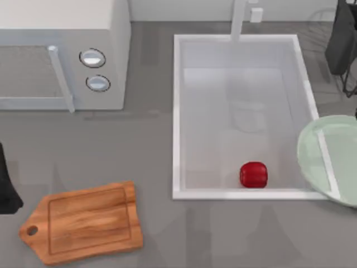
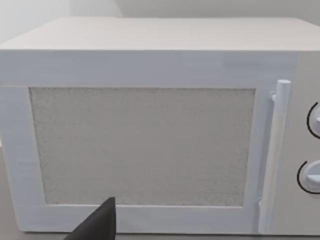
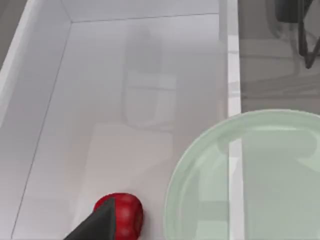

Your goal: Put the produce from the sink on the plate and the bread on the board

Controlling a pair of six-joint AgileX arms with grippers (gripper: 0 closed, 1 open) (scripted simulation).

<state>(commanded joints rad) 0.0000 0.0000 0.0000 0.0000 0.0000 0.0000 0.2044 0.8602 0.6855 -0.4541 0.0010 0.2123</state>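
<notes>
Left arm waits at the tabletop's left edge beside the brown wooden board, bare for the bread; its hand's state can't be told. The small glossy red produce sits in the white sink. The mint-green plate overlaps the sink's right rim, handy. Right arm hangs far right, hand unreadable.

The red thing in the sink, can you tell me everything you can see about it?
The red thing is small, glossy and roundish, a bit blocky, like a little fruit or vegetable. It sits alone on the pale grey floor of the white sink, near the front wall and toward the right side. The mint-green plate is close by, overlapping the sink's right rim. Nothing is holding it.
</notes>
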